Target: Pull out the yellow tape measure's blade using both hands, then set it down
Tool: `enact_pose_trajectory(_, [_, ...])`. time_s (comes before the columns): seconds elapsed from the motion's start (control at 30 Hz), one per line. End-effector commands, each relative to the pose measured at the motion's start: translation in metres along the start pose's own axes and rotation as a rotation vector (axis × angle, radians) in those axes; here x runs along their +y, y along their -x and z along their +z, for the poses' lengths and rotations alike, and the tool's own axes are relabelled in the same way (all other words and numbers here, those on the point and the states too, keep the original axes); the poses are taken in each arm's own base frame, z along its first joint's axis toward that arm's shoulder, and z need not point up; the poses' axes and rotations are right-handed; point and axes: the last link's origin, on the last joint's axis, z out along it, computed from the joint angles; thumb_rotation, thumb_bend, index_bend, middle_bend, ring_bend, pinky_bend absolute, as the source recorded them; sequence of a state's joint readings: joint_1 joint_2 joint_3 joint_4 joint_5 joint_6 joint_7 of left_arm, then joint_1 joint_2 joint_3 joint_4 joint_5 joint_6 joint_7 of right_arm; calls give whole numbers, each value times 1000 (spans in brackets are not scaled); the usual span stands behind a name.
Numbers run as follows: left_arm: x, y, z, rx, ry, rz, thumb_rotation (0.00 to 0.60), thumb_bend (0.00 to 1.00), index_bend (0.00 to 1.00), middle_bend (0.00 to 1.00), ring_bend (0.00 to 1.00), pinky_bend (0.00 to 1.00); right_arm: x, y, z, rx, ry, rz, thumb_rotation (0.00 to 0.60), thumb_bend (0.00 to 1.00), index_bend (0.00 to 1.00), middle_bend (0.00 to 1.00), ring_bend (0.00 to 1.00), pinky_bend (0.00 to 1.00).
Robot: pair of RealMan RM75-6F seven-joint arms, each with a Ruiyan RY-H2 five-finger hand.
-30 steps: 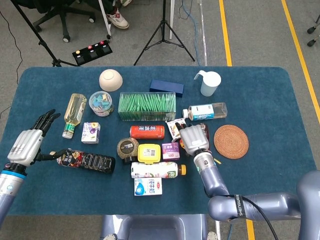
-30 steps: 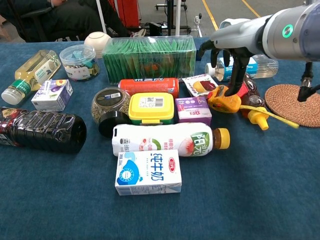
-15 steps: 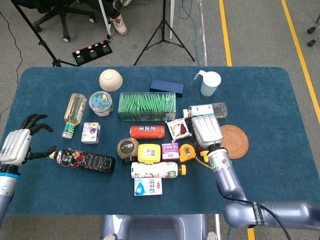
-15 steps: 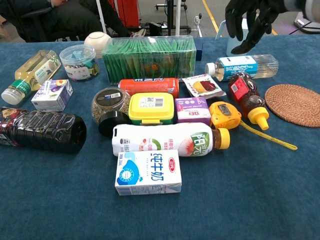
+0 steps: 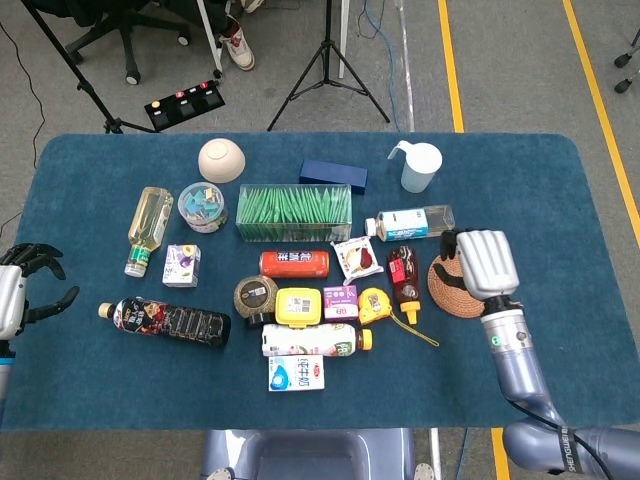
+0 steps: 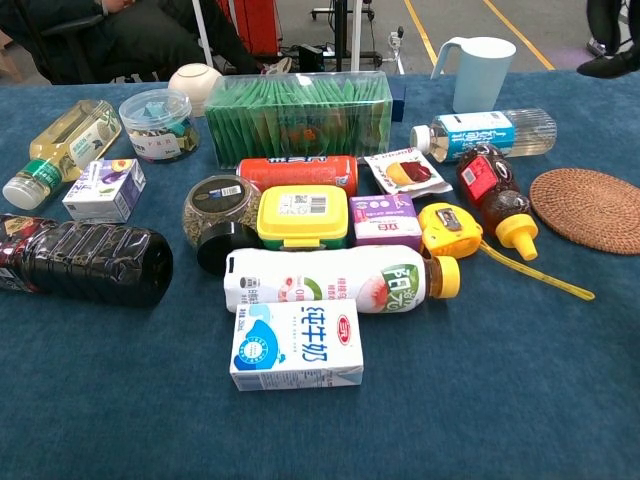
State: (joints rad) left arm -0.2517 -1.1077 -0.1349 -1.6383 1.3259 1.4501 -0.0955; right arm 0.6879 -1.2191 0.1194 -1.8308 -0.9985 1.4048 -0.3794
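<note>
The yellow tape measure (image 5: 375, 304) (image 6: 450, 229) lies on the blue table, right of a small purple box (image 5: 340, 301). Its thin yellow wrist strap runs out from the case toward the front right and lies flat on the cloth. My right hand (image 5: 484, 263) hovers well to the right of it, above the woven coaster (image 5: 442, 290), fingers apart and holding nothing; its dark fingertips (image 6: 608, 40) show at the chest view's top right corner. My left hand (image 5: 20, 290) is at the far left table edge, fingers spread, empty.
A dark sauce bottle with a yellow cap (image 5: 403, 278) (image 6: 495, 195) lies just behind the strap. A white drink bottle (image 5: 310, 341) and a yellow-lidded box (image 5: 300, 305) sit left of the tape. A water bottle (image 5: 415, 221) and a mug (image 5: 420, 167) stand behind.
My right hand has come off the tape measure, risen and moved right over the coaster. My left hand has drawn back to the left edge. The tape lies with its strap out.
</note>
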Motion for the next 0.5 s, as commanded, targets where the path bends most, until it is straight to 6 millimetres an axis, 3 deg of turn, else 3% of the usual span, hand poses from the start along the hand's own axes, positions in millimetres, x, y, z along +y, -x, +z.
enact_pose_trajectory(0.03, [-6, 7, -5, -18, -14, 11, 600, 218, 573, 383, 265, 422, 20, 0, -10, -1, 40, -22, 600, 281, 645, 618, 601, 560])
enact_pose_trajectory(0.3, [-13, 13, -14, -81, -15, 2, 600, 214, 573, 384, 265, 353, 55, 4, -33, -37, 125, -58, 600, 280, 645, 614, 578, 543])
enact_pose_trajectory(0.5, [-15, 14, -27, -131, -24, 83, 600, 210, 572, 383, 250, 333, 80, 4, -61, -30, 189, -84, 600, 281, 644, 610, 557, 511])
